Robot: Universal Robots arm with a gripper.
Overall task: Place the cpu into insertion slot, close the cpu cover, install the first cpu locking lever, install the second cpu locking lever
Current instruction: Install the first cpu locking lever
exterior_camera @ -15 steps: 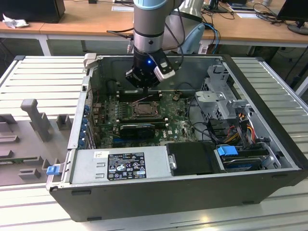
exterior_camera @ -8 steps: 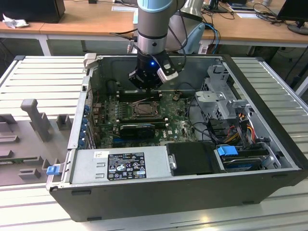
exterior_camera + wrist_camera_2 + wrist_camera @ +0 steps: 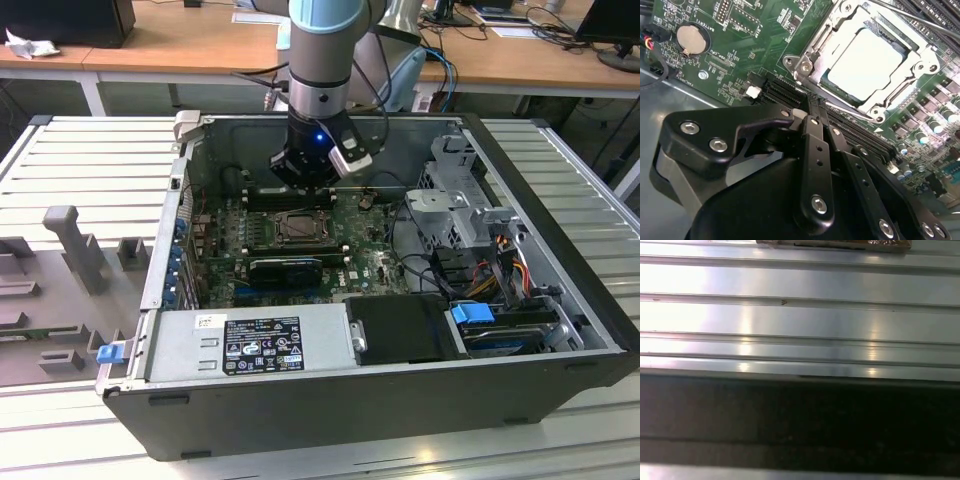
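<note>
An open computer case (image 3: pixel 560 250) lies on its side on a ribbed metal tabletop (image 3: pixel 90 150), so that the green motherboard (image 3: pixel 225 240) faces upward and the arm can reach it from above. In the exterior view the hand (image 3: pixel 305 180) hangs inside the case, just beyond the insertion slot (image 3: pixel 298 228) and over the long black memory slots (image 3: pixel 285 195).

In the second wrist view the hand (image 3: pixel 810 107) has its two dark fingers (image 3: pixel 812 150) pressed together with nothing between them; their tips sit close above the memory slots (image 3: pixel 785 92) beside the socket.

The cpu (image 3: pixel 866 62), a pale flat square, already lies seated in the insertion slot (image 3: pixel 827 82). The cpu cover (image 3: pixel 827 35), a silvery frame with a square window, lies flat down over it, so that the chip shows through the window while the frame bears on its edges. A thin metal rod, judged to be a cpu locking lever (image 3: pixel 912 17), runs along the far side of the socket; whether it is hooked cannot be told. A coin battery (image 3: pixel 691 39) sits well apart on the board.

The first wrist view faces the ribbed tabletop (image 3: pixel 800 320) and a dark edge of the case (image 3: pixel 800 410).
</note>
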